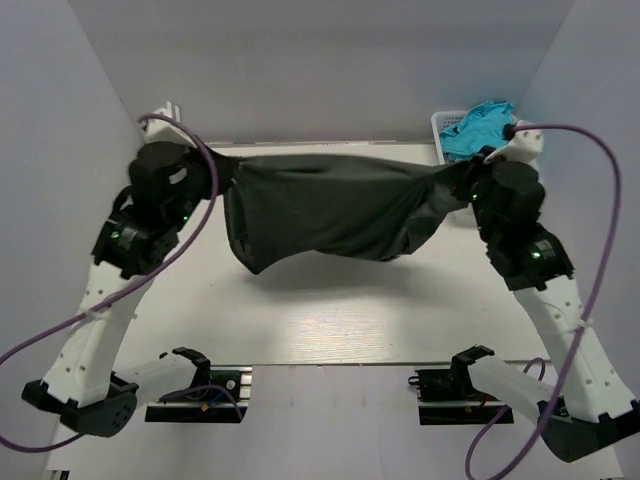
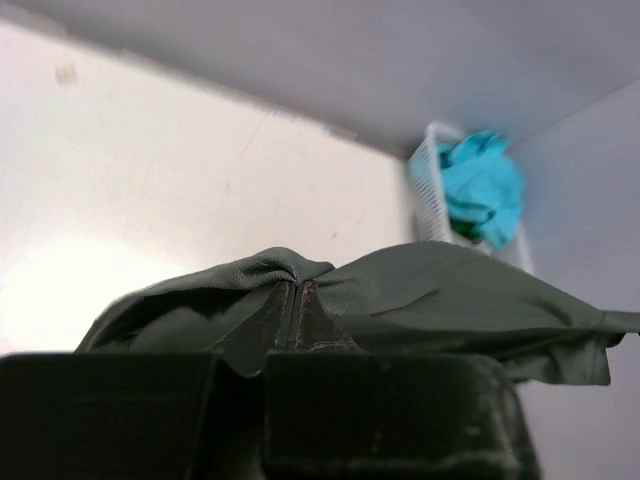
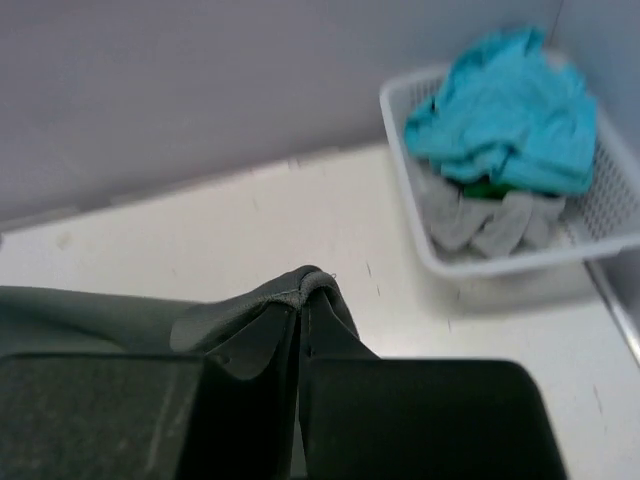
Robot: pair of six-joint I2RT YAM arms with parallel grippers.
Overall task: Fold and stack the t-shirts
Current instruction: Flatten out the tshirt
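The left tool (image 2: pixel 298 300) is pinched shut on a bunched edge of the dark t-shirt (image 1: pixel 330 210). The right tool (image 3: pixel 302 300) is clamped the same way on the opposite edge. The shirt hangs stretched between the 2 tools above the surface (image 1: pixel 330 320), sagging in the middle, with its lowest corner drooping on the left side. Its neck and sleeves cannot be made out among the folds, and whether the drooping corner touches the surface is unclear. In the top view the tips of both tools are buried in cloth. Each arm reaches forward with its elbow high, and the 2 wrists sit well apart near the far edge. In the far right corner the basket (image 3: pixel 500 262) holds a turquoise t-shirt (image 3: pixel 500 110) lying on a pale grey t-shirt (image 3: pixel 490 220).
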